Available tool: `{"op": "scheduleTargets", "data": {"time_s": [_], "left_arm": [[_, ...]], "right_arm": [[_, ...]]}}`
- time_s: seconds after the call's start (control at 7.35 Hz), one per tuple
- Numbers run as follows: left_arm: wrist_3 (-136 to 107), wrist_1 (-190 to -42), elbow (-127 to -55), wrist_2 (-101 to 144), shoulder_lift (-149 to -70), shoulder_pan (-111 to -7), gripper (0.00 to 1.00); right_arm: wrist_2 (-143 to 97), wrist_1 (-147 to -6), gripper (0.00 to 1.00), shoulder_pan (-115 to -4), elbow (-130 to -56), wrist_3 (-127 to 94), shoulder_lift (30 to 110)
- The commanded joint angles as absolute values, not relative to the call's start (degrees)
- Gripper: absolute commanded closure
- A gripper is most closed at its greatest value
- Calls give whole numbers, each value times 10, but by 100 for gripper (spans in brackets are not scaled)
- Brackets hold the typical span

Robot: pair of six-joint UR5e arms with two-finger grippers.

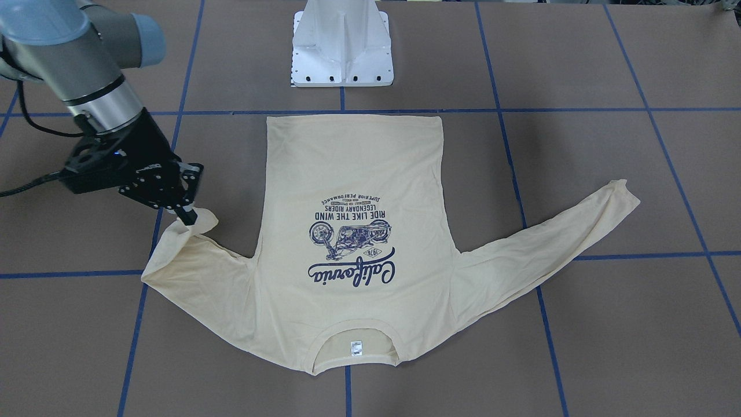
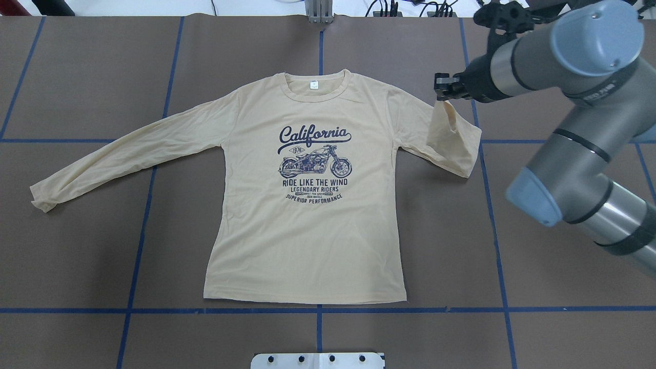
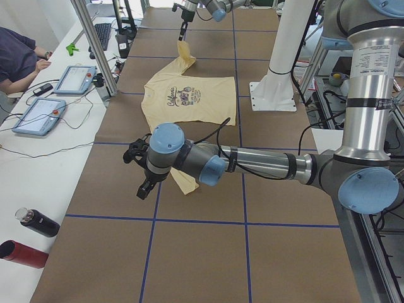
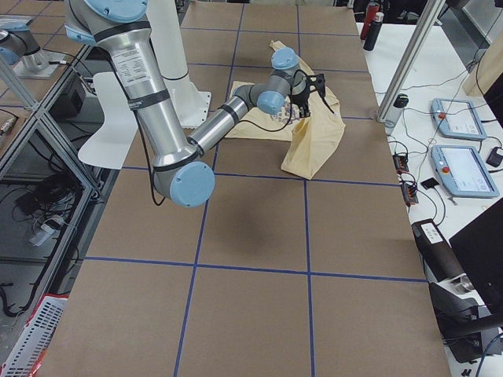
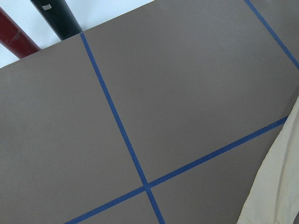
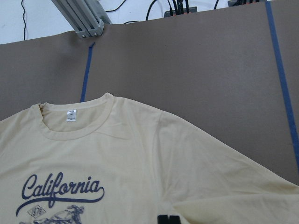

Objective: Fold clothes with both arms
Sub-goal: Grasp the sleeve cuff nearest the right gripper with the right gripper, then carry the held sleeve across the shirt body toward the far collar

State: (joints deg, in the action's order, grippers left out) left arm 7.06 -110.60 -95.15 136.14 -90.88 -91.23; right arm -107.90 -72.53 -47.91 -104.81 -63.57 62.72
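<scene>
The cream-yellow T-shirt (image 2: 307,246) lies flat on the brown table, with the navy "California" print up and the neck label (image 2: 313,85) on the far side from the robot. My right gripper (image 2: 445,95) is shut on the cuff of the shirt's right-hand sleeve (image 2: 453,138). It holds the cuff up, so the sleeve is doubled back toward the shoulder; this also shows in the front view (image 1: 188,215). The other sleeve (image 2: 128,154) lies stretched out flat. My left gripper (image 3: 144,187) shows only in the exterior left view, above the table by that sleeve's cuff; I cannot tell whether it is open.
The white pedestal base (image 1: 343,52) stands at the hem side of the shirt. Blue tape lines (image 2: 318,310) grid the table. A red and a black bottle (image 3: 28,240) stand past the table's far edge, toward the left. Control tablets (image 3: 38,113) and an operator (image 3: 19,57) are on the far side.
</scene>
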Motion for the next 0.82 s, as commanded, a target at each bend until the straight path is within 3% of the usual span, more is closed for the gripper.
{"op": "scheduleTargets", "data": {"time_s": [0.0, 0.27, 0.68], "left_arm": [[71, -1106, -952, 1361, -909, -912, 0], [71, -1106, -952, 1361, -909, -912, 0], [71, -1105, -951, 1361, -908, -912, 0]], "right_arm": [[-1027, -760, 100, -435, -948, -646, 488], [-978, -762, 100, -402, -858, -684, 391], [-888, -756, 100, -341, -660, -730, 211]]}}
